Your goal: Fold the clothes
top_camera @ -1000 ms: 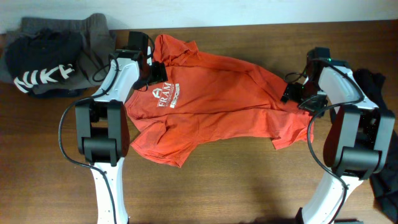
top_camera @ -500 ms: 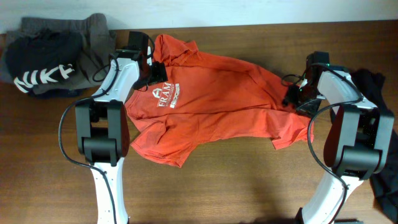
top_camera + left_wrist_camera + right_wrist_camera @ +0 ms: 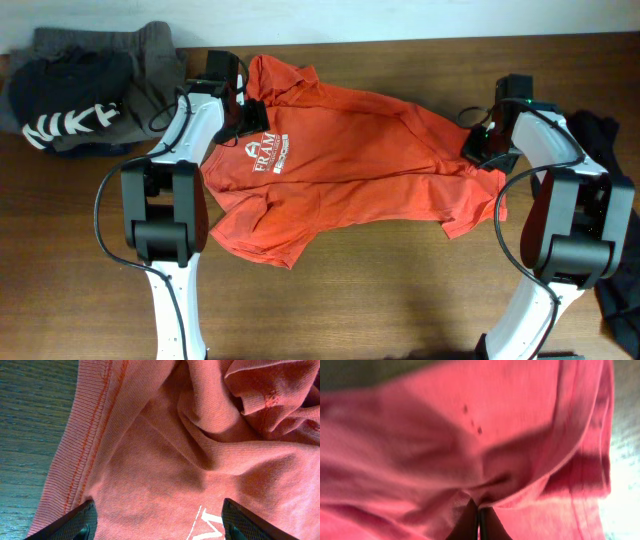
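1. The shirt (image 3: 340, 160), red-orange, lies spread but creased across the middle of the desk (image 3: 400, 300), nearer the far edge than the near one. White printed lettering (image 3: 268, 157) faces up on its left part. One sleeve points to the far edge, and another flap lies toward the near edge on the left.
2. The right gripper (image 3: 478, 150) sits at the shirt's right end. In the right wrist view the fingers (image 3: 472, 522) are pinched together, with a fold of the shirt's fabric (image 3: 470, 450) gathered into them. It is clenched, grasping the cloth.
3. The left gripper (image 3: 243, 118) sits on the shirt's left part, just beyond the lettering. In the left wrist view its fingertips (image 3: 75, 522) stand wide apart, and the shirt (image 3: 190, 445) lies loose between them beside a stitched hem. It is released and grips nothing.
4. Dark grey and black garments (image 3: 85, 85), one bearing large white letters, are heaped at the far left corner of the desk. They lie near the shirt but do not touch it.
5. A dark cloth item (image 3: 600, 135) lies at the right edge of the desk, behind the right arm. Its kind cannot be told.
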`<action>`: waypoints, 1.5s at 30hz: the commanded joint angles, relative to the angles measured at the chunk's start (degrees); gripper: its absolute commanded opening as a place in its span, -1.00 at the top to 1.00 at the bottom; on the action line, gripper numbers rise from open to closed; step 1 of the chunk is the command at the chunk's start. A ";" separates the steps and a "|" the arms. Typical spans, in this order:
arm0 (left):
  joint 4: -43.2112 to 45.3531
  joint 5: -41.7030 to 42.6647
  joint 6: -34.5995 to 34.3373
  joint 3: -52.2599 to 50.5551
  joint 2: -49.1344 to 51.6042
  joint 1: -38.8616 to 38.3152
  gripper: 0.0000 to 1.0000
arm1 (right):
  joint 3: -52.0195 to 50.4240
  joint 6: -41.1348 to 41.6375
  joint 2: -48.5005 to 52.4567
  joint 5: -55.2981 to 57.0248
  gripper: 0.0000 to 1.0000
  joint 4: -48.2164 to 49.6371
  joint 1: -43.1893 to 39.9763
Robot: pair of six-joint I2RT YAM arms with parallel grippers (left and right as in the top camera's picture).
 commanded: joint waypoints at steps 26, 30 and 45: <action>-0.09 -0.37 3.82 -0.02 1.90 0.28 -0.93 | 11.82 1.22 8.96 4.57 -0.97 19.67 -5.27; -1.92 -0.35 4.42 2.03 1.90 0.28 -0.98 | 23.98 -1.16 7.85 4.57 -0.97 2.73 -7.43; -5.86 6.73 8.22 12.66 1.92 -3.10 0.08 | 41.55 -8.85 7.72 -11.17 0.77 -23.80 0.52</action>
